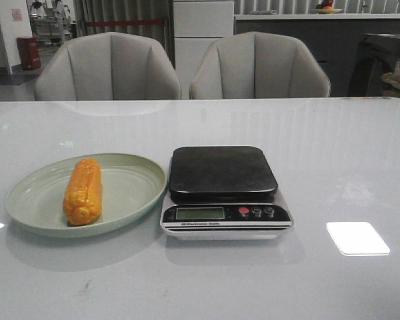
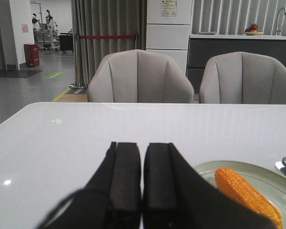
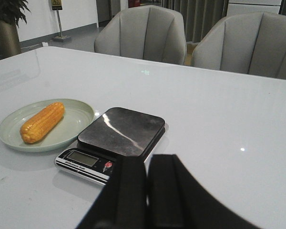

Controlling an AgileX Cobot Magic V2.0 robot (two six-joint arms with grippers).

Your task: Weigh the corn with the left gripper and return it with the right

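The orange-yellow corn [image 1: 83, 191] lies lengthwise on the pale green plate [image 1: 130, 193] at the table's left. It also shows in the left wrist view [image 2: 248, 194] and the right wrist view [image 3: 42, 122]. A black-topped kitchen scale [image 1: 221, 188] stands right of the plate, its platform bare. Neither gripper shows in the front view. My left gripper [image 2: 142, 145] is shut and empty, above the table to the left of the plate [image 2: 281, 183]. My right gripper [image 3: 148, 158] is shut and empty, to the near right of the scale [image 3: 115, 136].
Two grey chairs [image 1: 110, 67] [image 1: 259, 65] stand behind the far edge of the white table [image 1: 333, 153]. A bright light patch [image 1: 357, 238] reflects on the table to the right of the scale.
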